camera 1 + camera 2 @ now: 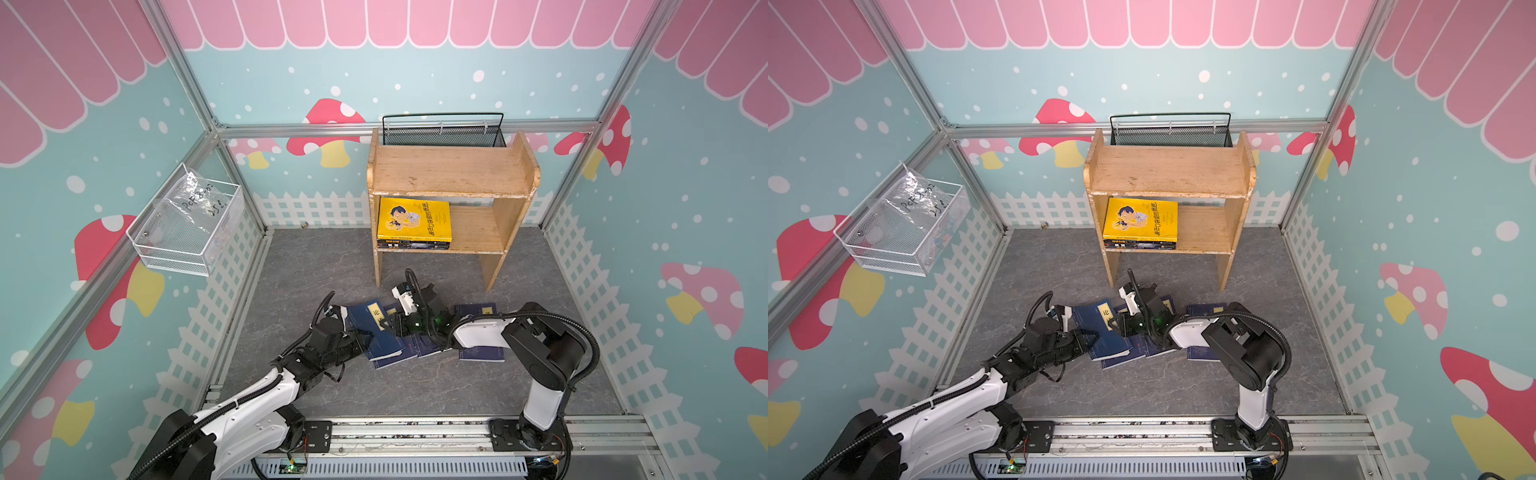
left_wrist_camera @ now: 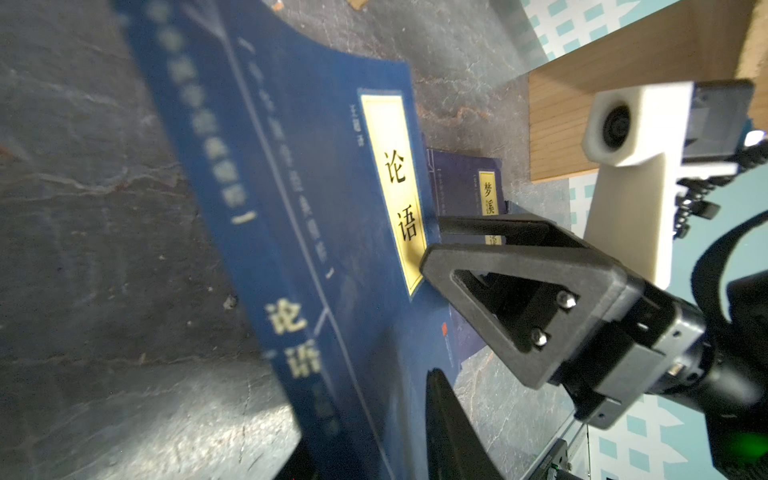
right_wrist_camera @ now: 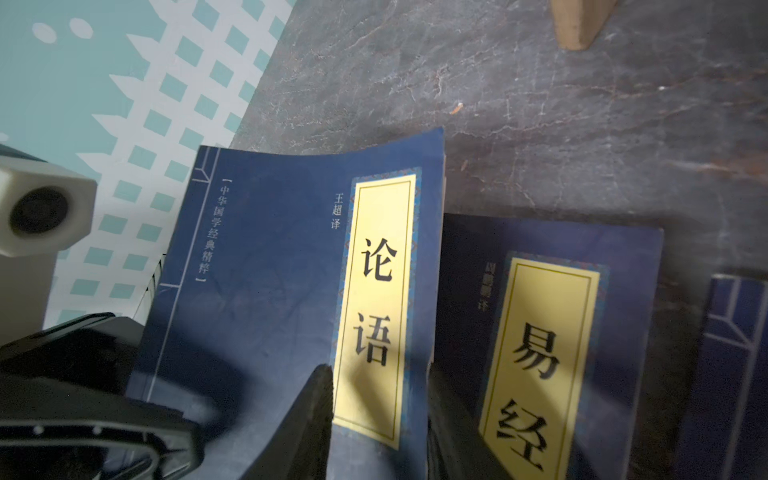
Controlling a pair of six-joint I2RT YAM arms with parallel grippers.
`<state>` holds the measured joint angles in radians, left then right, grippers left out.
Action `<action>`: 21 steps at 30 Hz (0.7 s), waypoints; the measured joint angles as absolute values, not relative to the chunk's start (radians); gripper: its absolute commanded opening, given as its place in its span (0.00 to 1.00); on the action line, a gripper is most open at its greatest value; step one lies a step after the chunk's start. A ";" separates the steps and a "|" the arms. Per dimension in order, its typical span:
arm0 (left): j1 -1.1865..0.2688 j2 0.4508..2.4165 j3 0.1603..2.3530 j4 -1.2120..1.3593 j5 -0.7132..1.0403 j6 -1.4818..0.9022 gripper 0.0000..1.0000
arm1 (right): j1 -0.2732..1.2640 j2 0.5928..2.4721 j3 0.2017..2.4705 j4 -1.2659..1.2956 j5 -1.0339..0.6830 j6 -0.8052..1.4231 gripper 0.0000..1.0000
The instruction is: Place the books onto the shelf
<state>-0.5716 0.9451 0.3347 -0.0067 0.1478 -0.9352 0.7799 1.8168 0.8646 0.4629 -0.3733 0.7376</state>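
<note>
The left gripper is pinching the navy yellow-labelled paperback [image 1: 380, 341], holding it tilted before the light wooden shelf [image 1: 453, 170] for the right gripper, whose jaw state is unclear.

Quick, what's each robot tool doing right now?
Left tool: closed on the navy book.
Right tool: astride that book's other edge; grip cannot be told.

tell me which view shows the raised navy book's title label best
Right wrist: the label on the raised navy book is large and sharp. Left wrist shows it slanted, part-covered; both top views show it tiny.
</note>
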 measured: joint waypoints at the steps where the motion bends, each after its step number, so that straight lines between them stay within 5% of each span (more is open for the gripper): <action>1: -0.572 0.927 0.341 -0.025 0.143 -0.935 0.24 | 0.780 1.807 0.868 0.458 -0.378 0.736 0.49; 9: -0.572 0.778 0.465 -0.189 0.116 -0.899 0.08 | 0.780 1.639 0.921 0.400 -0.379 0.701 0.67; 21: -0.571 0.627 0.788 -0.430 0.052 -0.746 0.00 | 0.743 1.268 0.934 0.305 -0.217 0.629 0.93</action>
